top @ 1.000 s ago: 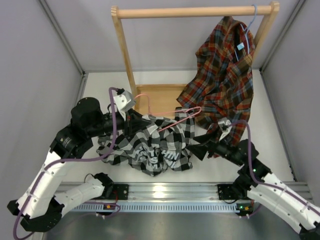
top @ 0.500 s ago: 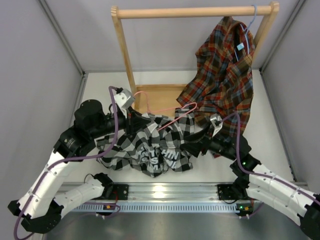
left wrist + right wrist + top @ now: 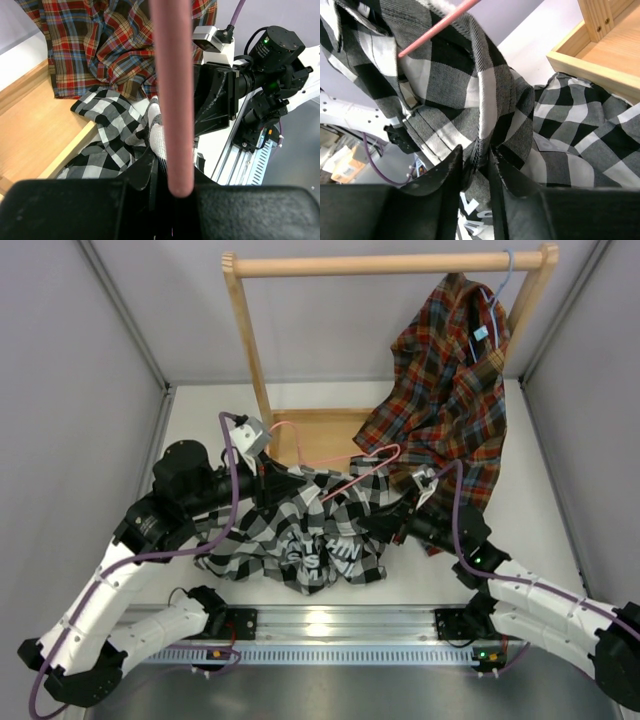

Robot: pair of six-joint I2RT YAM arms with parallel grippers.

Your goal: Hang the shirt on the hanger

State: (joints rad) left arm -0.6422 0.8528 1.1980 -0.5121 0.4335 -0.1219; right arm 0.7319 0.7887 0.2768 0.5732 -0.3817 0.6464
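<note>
Left pincer (image 3: pixel 175 190) clamping pink hanger (image 3: pixel 172 75), right pincer (image 3: pixel 476 161) pinching checked shirt (image 3: pixel 300 530), plaid shirt (image 3: pixel 450 390) draped just behind on wooden rack (image 3: pixel 380 264)

Jaws stand close together at the lower edge of the view. A vertical fold of the shirt (image 3: pixel 485 100) is pinched between them, with cloth touching both inner faces. The shirt is black-and-white check; it rises above the jaws and spreads to their right. The pink hanger (image 3: pixel 437 25) slants above and left of the jaws, against the cloth. A wooden frame (image 3: pixel 600 55) lies above and to the right. White tabletop (image 3: pixel 532 50) shows between frame and shirt. A purple cable (image 3: pixel 375 162) hangs left of the jaws.
</note>
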